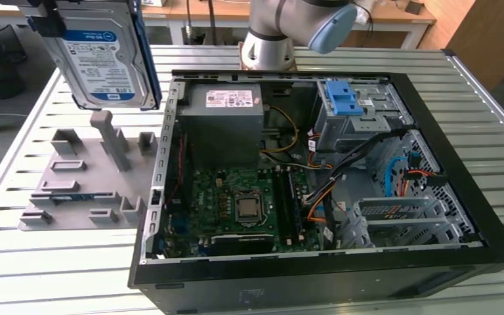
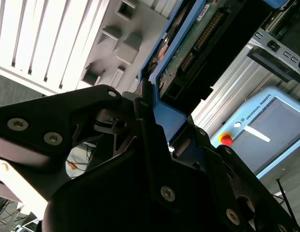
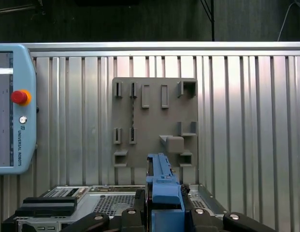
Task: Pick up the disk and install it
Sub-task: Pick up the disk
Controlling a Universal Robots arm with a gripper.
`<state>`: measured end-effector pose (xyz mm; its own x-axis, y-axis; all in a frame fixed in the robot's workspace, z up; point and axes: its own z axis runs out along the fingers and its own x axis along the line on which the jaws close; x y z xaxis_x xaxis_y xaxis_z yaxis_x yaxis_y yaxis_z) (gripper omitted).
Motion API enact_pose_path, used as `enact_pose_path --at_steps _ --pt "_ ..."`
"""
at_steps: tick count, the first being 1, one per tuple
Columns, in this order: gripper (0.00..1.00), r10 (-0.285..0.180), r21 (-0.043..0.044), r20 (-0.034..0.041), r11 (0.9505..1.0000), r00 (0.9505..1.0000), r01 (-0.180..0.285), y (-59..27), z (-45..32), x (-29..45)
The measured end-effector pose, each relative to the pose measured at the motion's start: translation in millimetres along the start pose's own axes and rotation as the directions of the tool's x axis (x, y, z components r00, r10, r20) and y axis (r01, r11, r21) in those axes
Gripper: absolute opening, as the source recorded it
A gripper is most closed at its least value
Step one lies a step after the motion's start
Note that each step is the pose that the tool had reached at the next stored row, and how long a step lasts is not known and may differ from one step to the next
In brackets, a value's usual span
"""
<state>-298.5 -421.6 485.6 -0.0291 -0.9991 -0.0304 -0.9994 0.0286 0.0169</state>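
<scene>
Holds the disk [image 1: 107, 59] high at the exterior view's upper left, upright, label side turned to that camera, well above the grey fixture plate [image 1: 77, 177] and not touching it. Grasps it with the gripper [image 3: 164, 212] clamped on the blue plastic frame: in the first wrist view, black fingers [image 3: 133, 220] pressed on both sides of the blue edge. Probably taken by the flat faces near the top end in order to keep the lower end free for sliding into a bay. In the second wrist view, green circuit board side and connector row of the disk pointing away from the gripper body. Lifted clear of the plate, so judged as already picked up and not yet installed.

To the exterior view's right of the plate, just beside it, an open black computer case [image 1: 322, 269] lying on its side on the slatted metal table [image 1: 42, 275], side panel off, surely to give access from above. Inside, at the far side, a metal drive cage [image 1: 370, 115] with a blue latch piece [image 1: 344, 98] on top, near the grey power supply [image 1: 226, 111]; green motherboard [image 1: 234, 203] closer to the camera. Judged as the likely home for the disk, but impossible to tell which bay. Disk well apart from this cage, with the case wall and the power supply between. Behind the case, base of the robot arm [image 1: 270, 39]. In the first wrist view, a teach pendant [image 3: 9, 111] flat on the table near the plate, apparently put aside there
</scene>
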Motion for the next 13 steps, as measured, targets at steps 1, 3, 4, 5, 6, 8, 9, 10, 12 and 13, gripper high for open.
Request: enact_pose_path --at_steps 1,3,4,5,6,8,9,10,12,13 --pt "0.36 0.000 0.0000 0.0000 1.0000 1.0000 0.000 -2.3 0.0 0.9" --pt "0.36 0.000 0.0000 0.0000 1.0000 1.0000 0.000 -7.1 -0.2 2.6" --pt "0.36 0.000 0.0000 0.0000 1.0000 1.0000 0.000 -9.7 -0.3 3.4" --pt "0.36 0.000 0.0000 0.0000 1.0000 1.0000 0.000 -12.2 -0.3 4.2" --pt "0.36 0.000 -0.0001 0.0000 1.0000 1.0000 0.000 -14.7 -0.4 5.0" --pt "0.36 0.000 -0.0001 -0.0001 1.0000 1.0000 0.000 -19.7 -0.6 6.5" --pt "0.36 0.000 0.0000 0.0000 1.0000 1.0000 0.000 -22.3 -0.6 7.1" --pt "0.36 0.000 0.0000 0.0000 1.0000 1.0000 0.000 -24.6 -0.6 7.4" --pt "0.36 0.000 -0.0001 0.0000 1.0000 1.0000 0.000 -29.1 -0.7 8.1" --pt "0.36 0.000 -0.0001 -0.0001 1.0000 1.0000 0.000 -31.2 -0.8 8.1"
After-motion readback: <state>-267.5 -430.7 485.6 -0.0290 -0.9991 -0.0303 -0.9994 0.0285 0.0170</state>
